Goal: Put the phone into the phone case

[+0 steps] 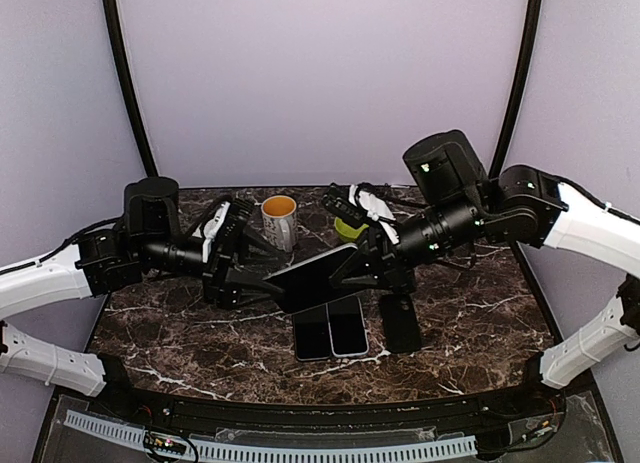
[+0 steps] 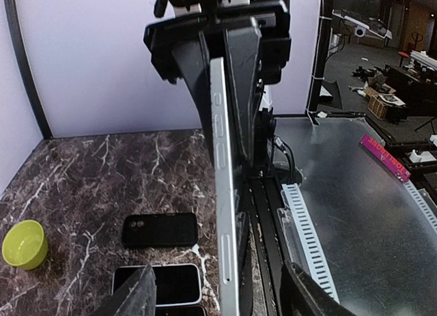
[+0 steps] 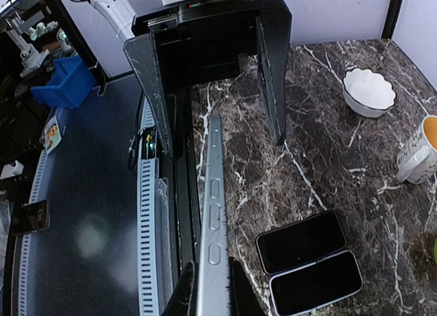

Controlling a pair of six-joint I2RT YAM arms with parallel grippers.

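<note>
Two hands meet over the tabletop [image 1: 180,323], and the phone [image 1: 312,271] hangs between them, lifted clear of the surface and tilted. Your right hand [image 1: 347,267] is clamped narrow on one end of the phone and carries it. Your left hand [image 1: 268,276] stands wide, with its fingers [image 3: 156,91] on either side of the other end and apart from it. The black phone case [image 1: 401,325] lies flat on the tabletop, just right of two other phones [image 1: 347,328].

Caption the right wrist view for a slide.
Right gripper shut on the silver-edged phone, held edge-on over the dark marble table, the open left gripper straddling its far end.
</note>
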